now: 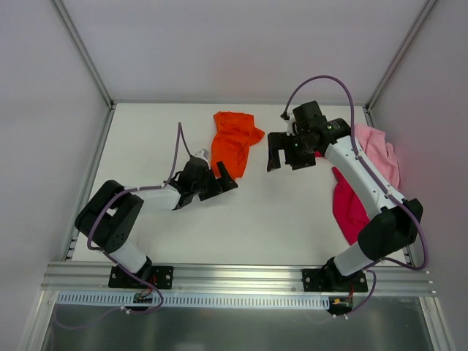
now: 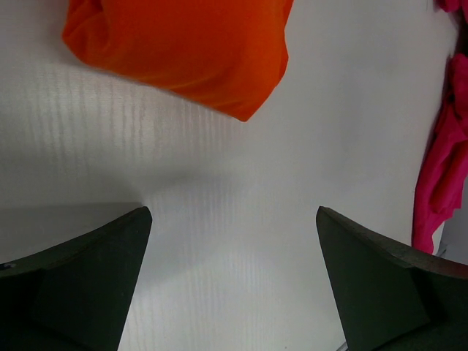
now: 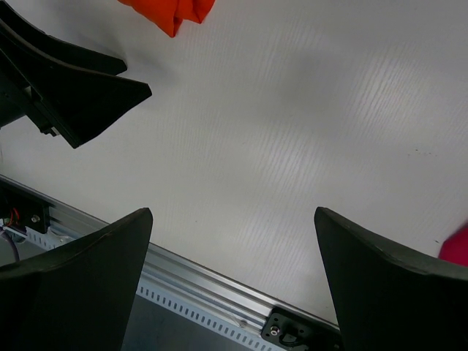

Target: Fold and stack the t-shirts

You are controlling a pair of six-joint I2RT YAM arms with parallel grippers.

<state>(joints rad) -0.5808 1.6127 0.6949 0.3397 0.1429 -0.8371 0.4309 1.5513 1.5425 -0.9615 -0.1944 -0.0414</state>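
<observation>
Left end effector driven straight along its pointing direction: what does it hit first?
Probably the near corner of the orange t-shirt, just ahead; depth is unclear, so the bare table might come first.

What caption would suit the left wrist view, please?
Open left fingers over the table, orange t-shirt ahead, magenta t-shirt at right.

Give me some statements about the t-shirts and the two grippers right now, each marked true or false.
1. The orange t-shirt lies crumpled, not folded. True.
2. The left gripper is shut on the orange t-shirt. False: it is open, holding nothing.
3. The pink t-shirt lies near the right arm. True.
4. All three t-shirts form one stack. False: the orange one lies apart from the magenta t-shirt.
5. The right gripper is open and empty. True.
</observation>
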